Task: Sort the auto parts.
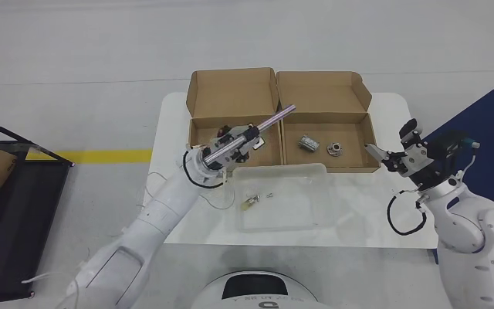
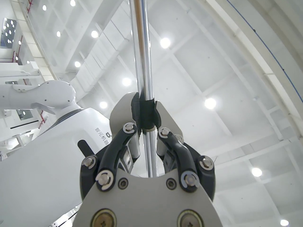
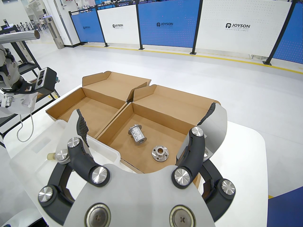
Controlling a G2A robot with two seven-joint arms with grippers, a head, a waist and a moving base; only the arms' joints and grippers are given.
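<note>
1. Top view, nearest the robot: a clear plastic tray (image 1: 278,199) sits on the white desk (image 1: 174,154). A few small pieces (image 1: 248,203) lie in its left part, too small to identify.
2. Just beyond the tray's left end, the left hand (image 2: 144,113) is pinching a shiny metal rod (image 2: 139,48), both pads pressed against a dark band on it. The rod is off the desk, slanting up over the left cardboard box (image 1: 202,133).
3. At the desk's right edge, the right hand (image 3: 146,116) hovers with its fingers spread wide, facing the right cardboard box (image 1: 349,133).
4. Farther out, the two boxes stand side by side, touching, with their lids folded back. In the right cardboard box a ribbed metal cylinder (image 3: 137,135) lies on its side. Just beside it, not touching, is a flanged metal hub (image 3: 160,153).
</note>
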